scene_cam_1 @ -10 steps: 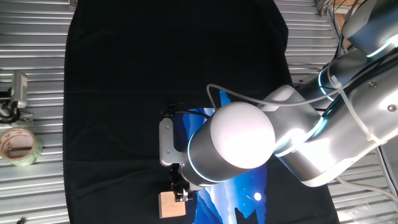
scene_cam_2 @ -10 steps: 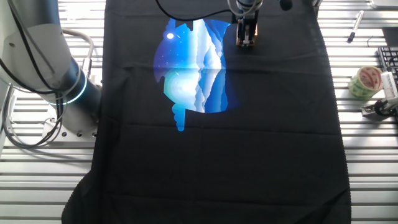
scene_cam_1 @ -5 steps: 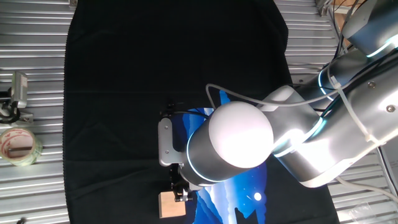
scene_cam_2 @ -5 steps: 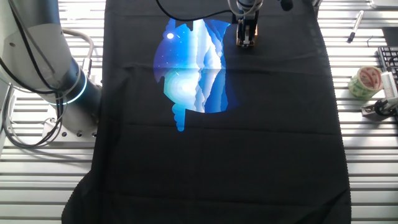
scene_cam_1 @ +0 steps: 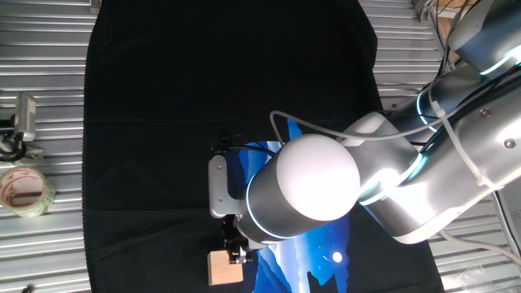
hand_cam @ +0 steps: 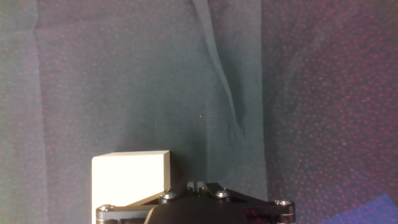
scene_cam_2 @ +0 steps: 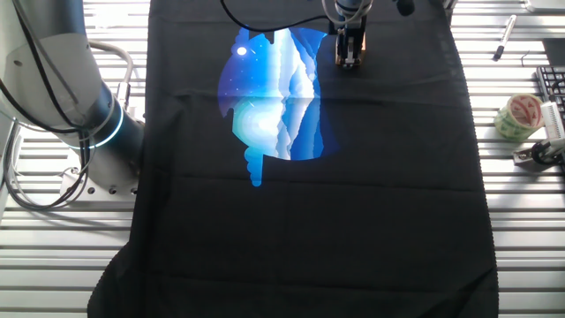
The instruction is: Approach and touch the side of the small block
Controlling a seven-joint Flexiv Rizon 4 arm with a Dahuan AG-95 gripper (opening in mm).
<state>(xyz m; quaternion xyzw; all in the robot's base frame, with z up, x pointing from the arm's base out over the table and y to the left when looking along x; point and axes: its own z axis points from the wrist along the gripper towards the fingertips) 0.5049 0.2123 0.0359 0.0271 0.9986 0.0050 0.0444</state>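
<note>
Small light-tan wooden cube block (hand_cam: 132, 183) lies on the black cloth (hand_cam: 124, 81) just left of the black two-finger claw (hand_cam: 193, 185), fingertips together, seemingly touching its side; next, confirm contact gently.

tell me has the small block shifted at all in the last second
No. In the one fixed view the small block sits at the same spot beside the blue print on the black cloth, with the gripper against its side.

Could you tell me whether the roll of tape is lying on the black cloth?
No, the roll of tape sits on the ribbed metal table, beside the black cloth.
</note>
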